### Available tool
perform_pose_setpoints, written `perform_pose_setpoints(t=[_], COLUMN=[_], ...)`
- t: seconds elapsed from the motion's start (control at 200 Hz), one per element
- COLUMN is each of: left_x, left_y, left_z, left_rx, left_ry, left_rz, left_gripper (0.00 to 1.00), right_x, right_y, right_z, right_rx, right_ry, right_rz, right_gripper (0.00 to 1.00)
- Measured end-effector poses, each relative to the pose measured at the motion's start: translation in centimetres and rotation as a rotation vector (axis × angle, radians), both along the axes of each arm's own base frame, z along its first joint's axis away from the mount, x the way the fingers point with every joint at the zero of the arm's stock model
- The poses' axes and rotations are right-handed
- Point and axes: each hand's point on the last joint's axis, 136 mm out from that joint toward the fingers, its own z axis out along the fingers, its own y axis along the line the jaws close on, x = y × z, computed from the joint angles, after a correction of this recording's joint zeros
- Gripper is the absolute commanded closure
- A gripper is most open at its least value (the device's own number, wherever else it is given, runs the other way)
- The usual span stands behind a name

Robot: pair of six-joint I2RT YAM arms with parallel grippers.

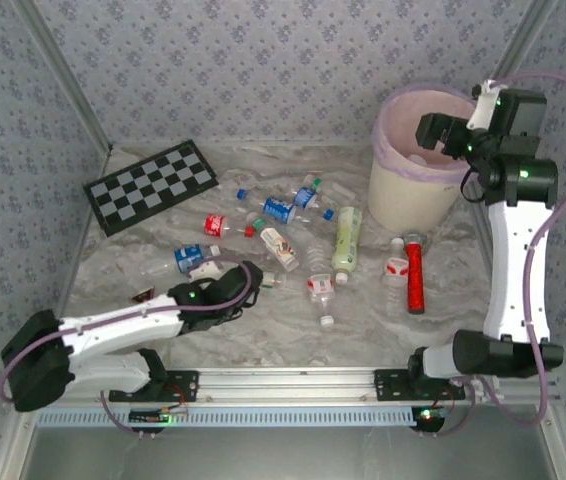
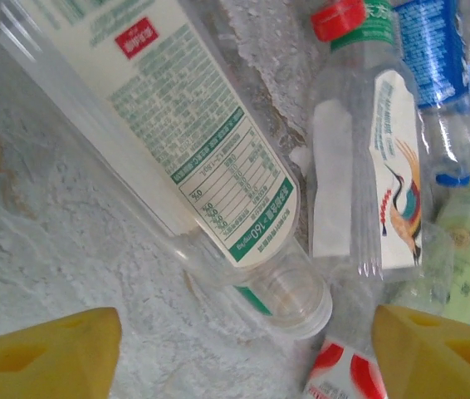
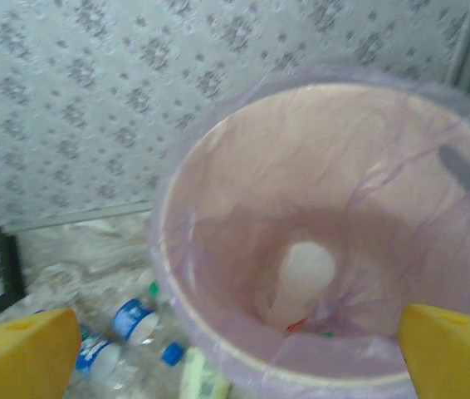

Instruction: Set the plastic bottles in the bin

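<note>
A: Right gripper (image 1: 431, 132)?
B: Upper right of the overhead view, over the rim of the bin (image 1: 403, 195). Wrist view shows yellow fingertips (image 3: 19, 357) in both lower corners, spread wide with nothing between. Released.
A: Inside the bin?
B: Pink bag (image 3: 243, 166) lines it. One pale bottle (image 3: 301, 278) at the bottom, seen end-on. Small red and green bits by its base, too blurred to name.
A: Left gripper (image 1: 251, 280)?
B: Lower left of centre overhead, low over the table (image 1: 113, 260), at the near edge of the bottle scatter. Wrist view: fingers (image 2: 44, 362) parted wide, gripping nothing.
A: What's in front of it?
B: White-and-green-label bottle (image 2: 210, 158) lying diagonal, upper left to lower centre, its end just above the gap between the fingers. Contact, cannot tell. Bird-label bottle (image 2: 384, 166) with a green cap is to its right, and a blue-label bottle (image 2: 434, 58) is in the upper right corner.
A: Other plastic bottles (image 1: 321, 288)?
B: Loose on the table mid-frame, left of the bin, none upright. Pale-green bottle (image 1: 346, 238) is the one nearest the bin's base. Another lies just beside the red cylinder (image 1: 415, 280), lower right of the scatter.
A: Anything else?
B: Checkerboard (image 1: 153, 185), upper left, apart from the bottles.
</note>
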Motion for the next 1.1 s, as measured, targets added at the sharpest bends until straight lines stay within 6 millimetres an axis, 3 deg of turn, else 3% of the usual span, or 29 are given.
perform_pose_setpoints(t=[0.17,0.27,0.56,0.685,0.755,0.9,1.099], left_x=[1.1,1.5,2.7,3.1,3.0,3.1,3.0], left_y=[-2.2,-3.4,-5.7,-5.9,-6.0,-6.3,-7.1], left_z=[-1.6,-2.8,-5.5,-7.1,-7.1,-7.0,-5.7], left_rx=[-0.018,-0.032,-0.040,-0.034,-0.036,-0.027,0.001], left_ry=[0.033,0.054,0.087,0.103,0.107,0.118,0.105], left_rz=[0.072,0.102,0.146,0.163,0.165,0.157,0.128], left_gripper=[0.29,0.35,0.37,0.63,0.71,0.81,0.90], right_x=[-1.6,-2.7,-6.4,-6.5,-6.4,-6.4,-7.0], right_y=[1.4,2.4,3.8,4.0,3.9,3.9,4.3], right_z=[-2.8,-3.5,-0.7,-0.9,-1.5,-2.5,-2.3], right_rx=[0.122,0.172,0.206,0.211,0.215,0.221,0.229], right_ry=[0.057,0.066,-0.045,-0.047,-0.032,-0.009,-0.020], right_rz=[0.061,0.095,0.145,0.153,0.150,0.146,0.167], right_gripper=[0.00,0.00,0.00,0.00,0.00,0.00,0.00])
